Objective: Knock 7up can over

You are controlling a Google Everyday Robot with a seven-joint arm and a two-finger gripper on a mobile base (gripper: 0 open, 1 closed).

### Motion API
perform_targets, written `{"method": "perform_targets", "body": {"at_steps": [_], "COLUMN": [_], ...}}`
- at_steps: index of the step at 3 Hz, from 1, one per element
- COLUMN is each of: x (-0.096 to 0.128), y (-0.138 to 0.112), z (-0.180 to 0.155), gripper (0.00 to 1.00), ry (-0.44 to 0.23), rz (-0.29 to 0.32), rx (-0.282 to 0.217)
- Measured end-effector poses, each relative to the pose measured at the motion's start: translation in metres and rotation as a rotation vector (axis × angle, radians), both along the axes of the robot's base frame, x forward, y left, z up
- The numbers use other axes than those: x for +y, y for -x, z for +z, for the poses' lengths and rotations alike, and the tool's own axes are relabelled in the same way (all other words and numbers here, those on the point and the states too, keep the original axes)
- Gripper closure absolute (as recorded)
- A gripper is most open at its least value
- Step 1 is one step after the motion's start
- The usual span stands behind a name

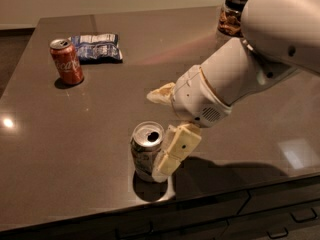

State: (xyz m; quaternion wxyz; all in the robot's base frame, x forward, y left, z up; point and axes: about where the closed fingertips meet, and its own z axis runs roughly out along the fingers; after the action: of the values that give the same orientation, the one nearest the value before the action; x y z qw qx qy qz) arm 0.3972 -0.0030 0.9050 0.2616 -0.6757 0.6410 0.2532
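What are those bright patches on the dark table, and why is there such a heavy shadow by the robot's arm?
Camera view: glare on the glossy table, a small spot at left, a pale rectangle at right. Camera view: the open gripper, at the 7up can, and the arm cast dark shadows toward the near edge, so light likely comes from above.

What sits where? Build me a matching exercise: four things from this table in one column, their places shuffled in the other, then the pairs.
1. 7up can
2. cola can
3. lidded glass jar
4. pincer

A. back right of the table
B. open, right beside the 7up can
C. upright near the front edge
D. back left, by the blue snack bag

Pairs: 1-C, 2-D, 3-A, 4-B.
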Motion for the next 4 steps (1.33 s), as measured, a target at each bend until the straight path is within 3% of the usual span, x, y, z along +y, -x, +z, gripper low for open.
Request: {"method": "perform_targets", "body": {"at_steps": [1, 2, 3, 4], "x": [0.021, 0.027, 0.025, 0.013], "y": [0.004, 0.007, 0.000, -0.021], "z": [0.000, -0.002, 0.005, 0.016], "gripper": [0.26, 0.49, 0.72, 0.96], "ry": [-0.057, -0.073, -0.058, 0.026], "rz": [0.027, 0.039, 0.026, -0.007], "rx": [0.015, 0.034, 0.022, -0.010]}}
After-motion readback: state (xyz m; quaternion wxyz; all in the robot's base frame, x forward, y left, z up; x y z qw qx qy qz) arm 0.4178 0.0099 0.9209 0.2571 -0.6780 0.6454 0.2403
